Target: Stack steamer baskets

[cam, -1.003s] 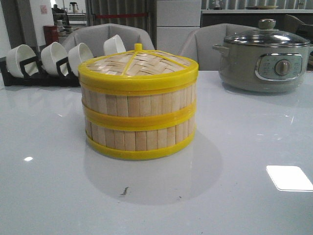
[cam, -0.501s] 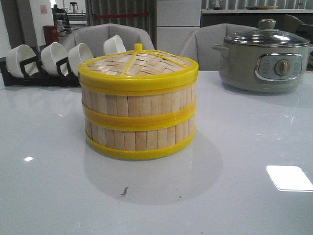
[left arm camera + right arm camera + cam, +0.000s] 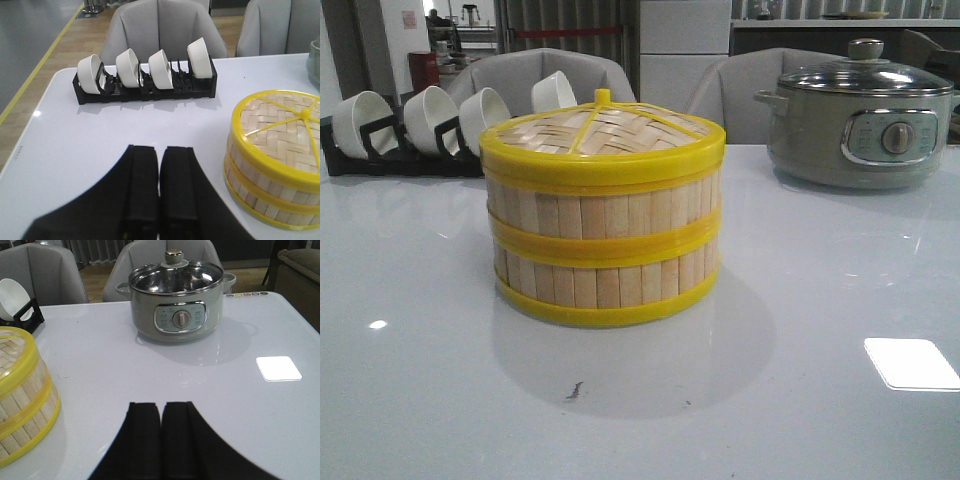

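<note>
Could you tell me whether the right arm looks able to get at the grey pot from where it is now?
Probably yes. In the right wrist view the shut right gripper faces the pot across bare table, with nothing between; the stacked baskets sit off to one side.

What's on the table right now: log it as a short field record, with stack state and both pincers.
stack: two steamer baskets, one on the other, standing on the white table
lid: woven lid sits on the upper basket
left pincer: shut, empty, apart from the stack
right pincer: shut, empty, apart from the stack
behind, left: black rack holding four white bowls
behind, right: grey electric pot with glass lid on
task state: stacking looks done
</note>
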